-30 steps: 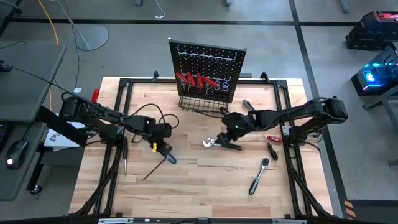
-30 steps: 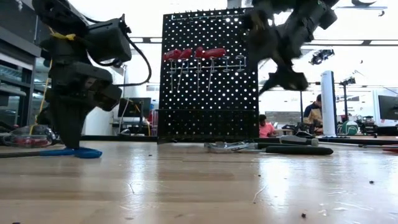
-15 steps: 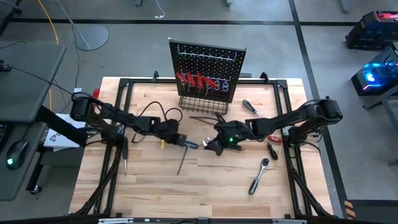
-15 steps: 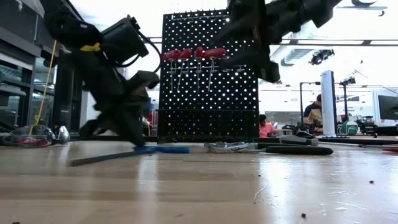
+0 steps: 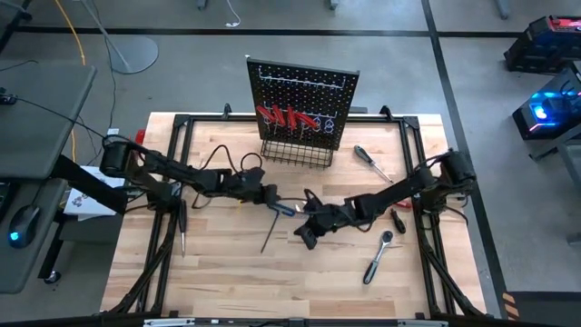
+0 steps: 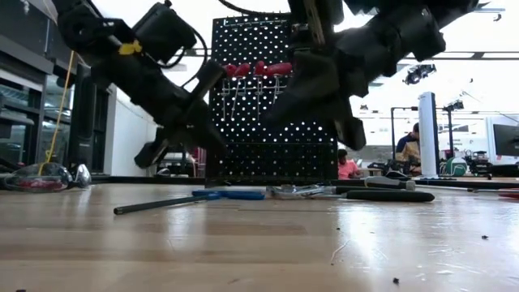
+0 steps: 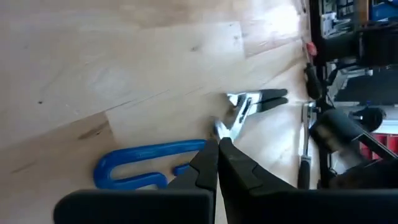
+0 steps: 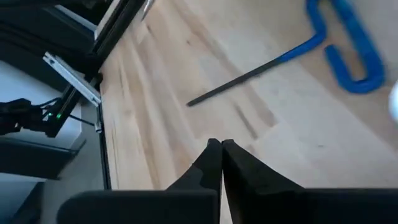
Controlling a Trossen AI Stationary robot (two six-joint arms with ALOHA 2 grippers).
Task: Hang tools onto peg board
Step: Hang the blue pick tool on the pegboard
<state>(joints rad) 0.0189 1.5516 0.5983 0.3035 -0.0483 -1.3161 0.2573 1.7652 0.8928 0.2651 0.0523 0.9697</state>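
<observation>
High view gives me the T-key (image 5: pixel 272 218) mid-counter, blue handle toward the peg board (image 5: pixel 302 104), shaft running back toward the front edge. My left gripper (image 5: pixel 269 197) sits just beside that handle, fingers clenched on nothing. My right gripper (image 5: pixel 307 234), also clenched and empty, lies mid-counter too, close to the handle. Left is nearer, I judge.

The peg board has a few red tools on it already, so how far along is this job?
Done: red-handled screwdrivers hang on the peg board. In hand: nothing; the left gripper and right gripper are both shut and empty. Left on the table: the blue-handled T-key, pliers, ratchet and a screwdriver.
</observation>
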